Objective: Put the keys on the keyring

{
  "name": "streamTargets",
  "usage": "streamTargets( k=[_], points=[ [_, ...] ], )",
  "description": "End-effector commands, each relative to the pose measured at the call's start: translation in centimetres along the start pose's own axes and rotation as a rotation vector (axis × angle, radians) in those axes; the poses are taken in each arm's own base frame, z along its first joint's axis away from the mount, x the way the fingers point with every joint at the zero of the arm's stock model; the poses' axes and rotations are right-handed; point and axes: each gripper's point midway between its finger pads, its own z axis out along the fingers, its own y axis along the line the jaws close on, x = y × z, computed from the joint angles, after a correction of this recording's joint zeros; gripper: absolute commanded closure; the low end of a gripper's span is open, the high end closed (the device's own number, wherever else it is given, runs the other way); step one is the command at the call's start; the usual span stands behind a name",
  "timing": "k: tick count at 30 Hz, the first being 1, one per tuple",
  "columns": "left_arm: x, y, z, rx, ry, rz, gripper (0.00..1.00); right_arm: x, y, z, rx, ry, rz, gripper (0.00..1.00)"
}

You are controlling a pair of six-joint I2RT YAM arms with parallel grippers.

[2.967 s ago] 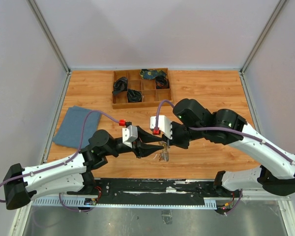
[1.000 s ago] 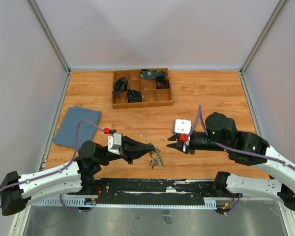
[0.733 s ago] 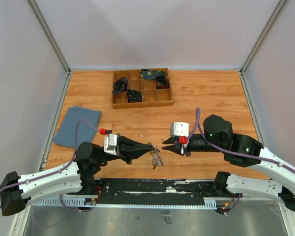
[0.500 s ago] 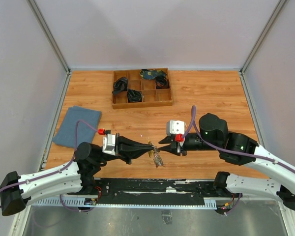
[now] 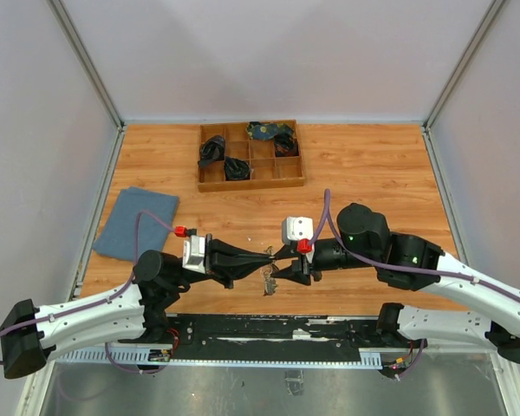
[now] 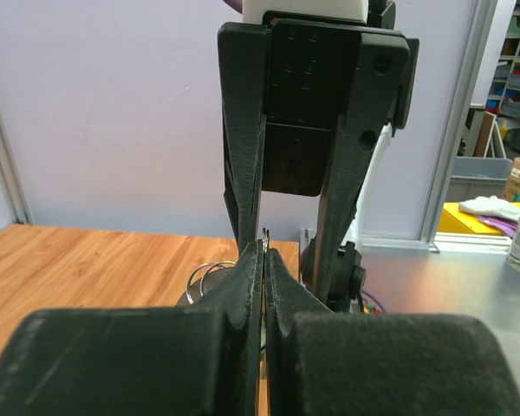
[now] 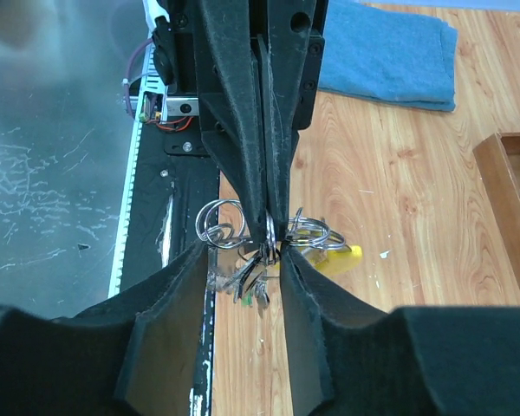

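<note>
Left claw: the left gripper (image 6: 264, 250) was pressed fully together, its tips pinching a thin wire loop of the keyring (image 7: 315, 232) and holding it clear of the table (image 5: 373, 165).
Right claw: the right gripper (image 7: 243, 253) faced it nose to nose, jaws partly apart and straddling the left tips, clamped on nothing that could be seen.
Keyring: it was held between the two claws near the table's front edge, with a short yellow piece (image 7: 340, 258) jutting to one side.
Keys: the keys (image 7: 250, 284) hung in a small bunch just beneath the pinch point; whether any sat fully on the loop could not be told.
Handling: judged light, stiff and slick, the bare metal was likely to swivel or slip in a loose pinch.
Where to grip: probably across a key's flat head, leaving its hole free for the wire.
Backdrop: a blue cloth (image 5: 134, 221) and a wooden tray (image 5: 250, 184) lay well apart, farther back.
</note>
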Motion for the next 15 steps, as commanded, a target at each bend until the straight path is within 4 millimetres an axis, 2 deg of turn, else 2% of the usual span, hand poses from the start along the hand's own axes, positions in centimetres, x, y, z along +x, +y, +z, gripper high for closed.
streamTargets(
  k=[1,7,11,15],
  points=[
    [-2.5,-0.5,0.5,0.021,-0.087,0.019,1.0,-1.6,0.2,-0.1,0.007,-0.055,-0.01,0.59],
    [-2.6,-0.7,0.4,0.027,-0.09,0.016,0.99,-0.3,-1.5,-1.9,0.14,-0.03,-0.038,0.55],
    [-2.6,-0.7,0.3,0.03,-0.098,0.014,1.0,0.4,-1.5,-2.8,0.163,-0.034,-0.039,0.58],
    [-2.7,-0.9,0.4,0.039,-0.106,0.013,1.0,1.1,-1.4,-2.8,0.166,-0.024,-0.029,0.59]
  ],
)
